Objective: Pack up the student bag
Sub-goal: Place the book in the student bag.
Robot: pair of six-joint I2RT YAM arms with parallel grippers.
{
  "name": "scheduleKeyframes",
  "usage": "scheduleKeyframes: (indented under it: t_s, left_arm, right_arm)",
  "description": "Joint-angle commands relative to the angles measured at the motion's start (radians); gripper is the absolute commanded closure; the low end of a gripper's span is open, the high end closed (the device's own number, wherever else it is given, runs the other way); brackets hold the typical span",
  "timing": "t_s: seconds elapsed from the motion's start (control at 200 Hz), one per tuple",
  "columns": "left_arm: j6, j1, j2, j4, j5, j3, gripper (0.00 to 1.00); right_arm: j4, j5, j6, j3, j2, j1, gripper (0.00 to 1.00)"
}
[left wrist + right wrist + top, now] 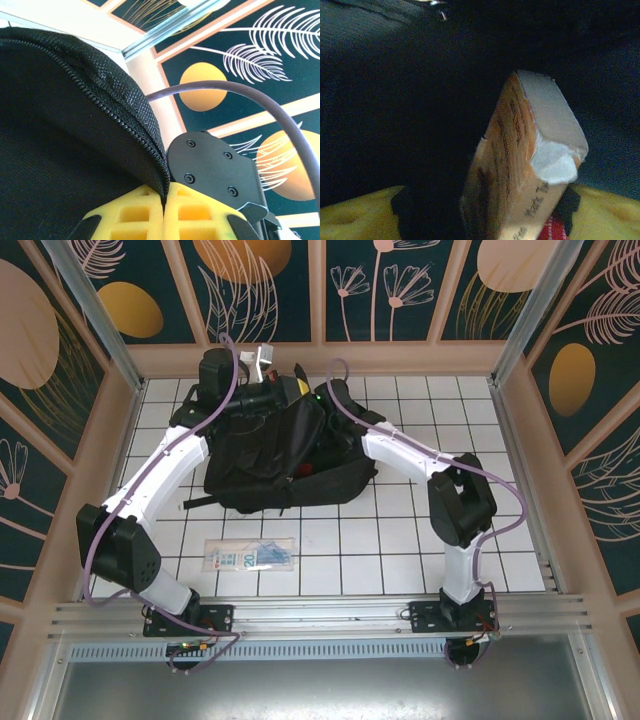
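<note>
Tightly, left tool (165, 200) clamps student bag (275, 465) zipper edge (131, 127).

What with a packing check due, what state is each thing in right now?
bag: open, lying on the table.
left gripper: shut on the bag's zip edge.
book: tilted, inside the bag.
right gripper: inside the bag, spread wide beside the book, grip unclear.
pouch: flat on the table, outside the bag.

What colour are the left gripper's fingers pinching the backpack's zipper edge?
Yellow fingers on the black fabric backpack; best in left wrist view.
</note>
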Motion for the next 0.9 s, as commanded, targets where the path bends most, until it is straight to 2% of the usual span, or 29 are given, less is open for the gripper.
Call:
scheduleKeyframes:
  t_s: [0.0, 0.295, 0.495, 0.641, 0.776, 0.896]
  left_arm:
    - [0.034, -0.002, 0.002, 0.053, -0.016, 0.050, 1.00]
    - [0.070, 0.006, 0.060, 0.015, -0.076, 0.073, 1.00]
    - [0.136, 0.025, 0.129, -0.069, -0.122, 0.161, 1.00]
    - [0.137, 0.081, 0.168, -0.068, -0.130, 0.186, 1.00]
    - [0.190, 0.094, 0.169, -0.096, -0.153, 0.180, 1.00]
    - [0.220, 0.102, 0.149, -0.095, -0.177, 0.134, 1.00]
  right_arm:
    - [-0.075, 0.062, -0.095, 0.028, -0.084, -0.021, 0.20]
    - [-0.108, 0.111, -0.247, -0.079, -0.289, -0.074, 0.18]
    - [0.015, -0.065, -0.484, -0.315, -0.530, -0.027, 0.24]
    - [0.136, -0.251, -0.450, -0.600, -0.678, -0.003, 0.28]
    - [0.187, -0.431, -0.445, -0.748, -0.670, 0.062, 0.28]
    - [0.171, -0.423, -0.456, -0.762, -0.573, 0.154, 0.24]
